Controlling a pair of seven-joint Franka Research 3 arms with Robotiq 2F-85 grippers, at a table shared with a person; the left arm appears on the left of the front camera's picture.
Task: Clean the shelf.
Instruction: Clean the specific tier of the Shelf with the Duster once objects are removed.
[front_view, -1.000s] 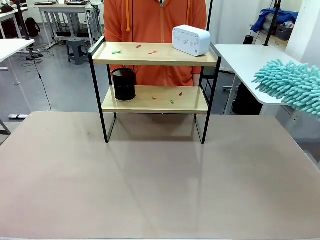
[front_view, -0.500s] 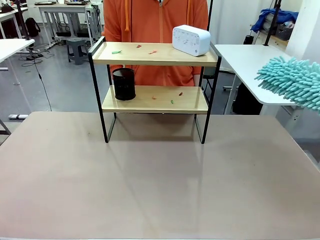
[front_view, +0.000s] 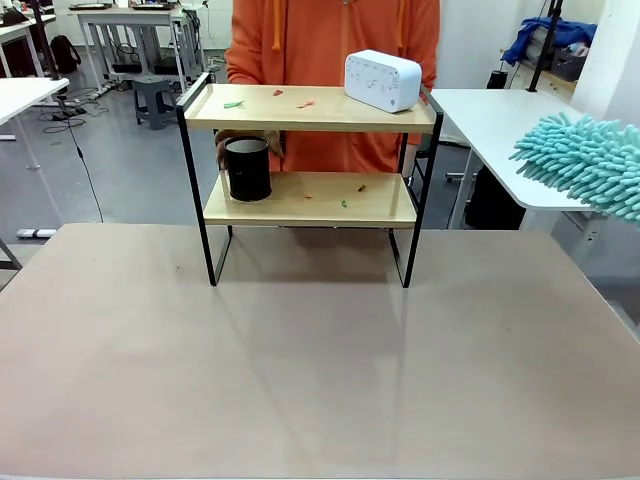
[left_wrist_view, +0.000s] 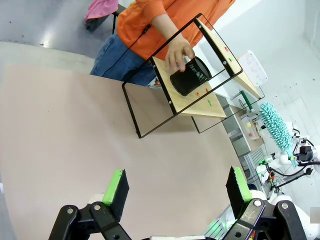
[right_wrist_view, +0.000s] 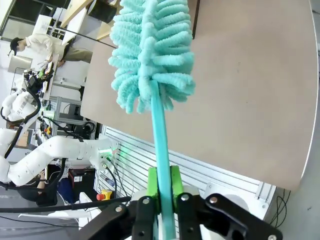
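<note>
With right gripper (right_wrist_view: 163, 180) clamped on the duster (front_view: 585, 165) and left gripper (left_wrist_view: 177, 185) open, sweeping the shelf (front_view: 262, 113) at the table's (front_view: 300, 380) far side can strike the person's hand (left_wrist_view: 179, 50) on the black cup (left_wrist_view: 191, 77)

A black mesh cylindrical cup (front_view: 248, 170) is lower and left of a white rounded plastic box (front_view: 382, 80); the beige desk (front_view: 320, 380) spreads in front.

Left hand (left_wrist_view: 177, 183) wide, right hand (right_wrist_view: 164, 176) clamped.
</note>
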